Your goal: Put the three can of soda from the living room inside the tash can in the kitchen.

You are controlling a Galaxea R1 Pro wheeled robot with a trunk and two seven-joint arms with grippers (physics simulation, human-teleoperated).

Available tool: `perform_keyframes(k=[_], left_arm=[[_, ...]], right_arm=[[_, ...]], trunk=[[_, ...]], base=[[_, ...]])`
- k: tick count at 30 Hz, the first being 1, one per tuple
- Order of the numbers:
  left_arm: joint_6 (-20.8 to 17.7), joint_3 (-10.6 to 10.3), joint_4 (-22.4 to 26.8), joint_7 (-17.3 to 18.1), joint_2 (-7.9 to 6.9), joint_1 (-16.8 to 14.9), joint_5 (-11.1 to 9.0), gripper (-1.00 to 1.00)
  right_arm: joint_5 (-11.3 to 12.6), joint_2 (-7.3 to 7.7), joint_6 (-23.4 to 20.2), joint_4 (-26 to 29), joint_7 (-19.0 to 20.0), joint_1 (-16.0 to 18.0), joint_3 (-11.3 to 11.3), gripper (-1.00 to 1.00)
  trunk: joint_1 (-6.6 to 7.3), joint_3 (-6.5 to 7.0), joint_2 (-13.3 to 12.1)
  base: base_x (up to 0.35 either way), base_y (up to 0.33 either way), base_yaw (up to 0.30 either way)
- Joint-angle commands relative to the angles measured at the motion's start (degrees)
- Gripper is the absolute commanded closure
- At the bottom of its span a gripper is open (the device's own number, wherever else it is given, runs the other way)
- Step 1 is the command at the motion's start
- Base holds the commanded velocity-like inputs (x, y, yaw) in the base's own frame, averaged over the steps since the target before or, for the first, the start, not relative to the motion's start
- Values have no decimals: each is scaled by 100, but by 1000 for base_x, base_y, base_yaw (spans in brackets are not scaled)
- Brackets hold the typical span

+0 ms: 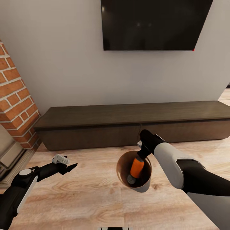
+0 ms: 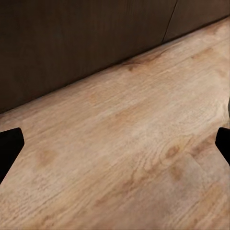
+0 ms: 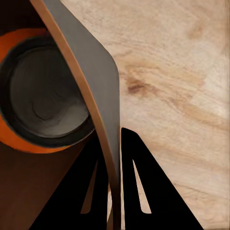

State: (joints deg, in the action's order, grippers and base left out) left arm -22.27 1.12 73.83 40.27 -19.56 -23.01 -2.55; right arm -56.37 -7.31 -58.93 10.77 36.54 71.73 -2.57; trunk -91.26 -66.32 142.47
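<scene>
The right gripper (image 1: 142, 152) was pinched on the rim of the trash can (image 1: 144, 182), one finger inside the wall and one outside, as the right wrist view showed its two dark fingers (image 3: 136, 184) straddling the thin grey-and-brown edge (image 3: 91, 76). The bin hung tilted from that grip above the light wood floor (image 1: 86, 195), its brown mouth turned up toward the head camera. Inside lay one orange can of soda (image 1: 136, 168), leaning with its long axis running from the gripped side of the rim down toward the far, lower side, its grey end (image 3: 45, 98) facing the wrist camera and lying just beside the inner finger.

Off to the robot's left, the left gripper (image 1: 68, 165) hovered low over bare planks with its fingers spread and nothing between them; the dark tips (image 2: 10, 146) sat at the opposite edges of its wrist view, with the floor (image 2: 124, 158) and the foot of the long dark cabinet (image 1: 134, 123) beyond.

Behind stood the cabinet against the white wall, a black TV (image 1: 153, 22) above it and the brick fireplace (image 1: 16, 102) at the left. No other cans were in sight. The carry looked to depend on the right arm alone, since the can lay below that grip.
</scene>
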Motion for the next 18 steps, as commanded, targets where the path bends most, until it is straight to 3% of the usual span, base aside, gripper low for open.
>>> perform_keyframes(k=[1,9,10,14,18], left_arm=[[8,16,-8,6,33,4,7,-100],[-45,165,-111,263,290,2,-51,-100],[-46,486,-117,1174,553,1,-253,-100],[-46,1293,-226,1552,557,-1,-699,-100],[-42,1652,-290,1694,567,-1,-859,-100]], right_arm=[[37,33,-33,6,38,27,-34,100],[-73,296,-107,266,157,17,-173,100],[1669,622,-107,864,663,16,-570,100],[1679,711,-107,879,676,19,-576,100],[1681,777,-107,884,690,24,-577,100]], trunk=[[1,1,0],[1,1,0],[1,1,0],[1,1,0],[1,1,0]], base=[[-17,20,0],[-4,98,0],[0,26,0],[0,11,0],[0,2,0]])
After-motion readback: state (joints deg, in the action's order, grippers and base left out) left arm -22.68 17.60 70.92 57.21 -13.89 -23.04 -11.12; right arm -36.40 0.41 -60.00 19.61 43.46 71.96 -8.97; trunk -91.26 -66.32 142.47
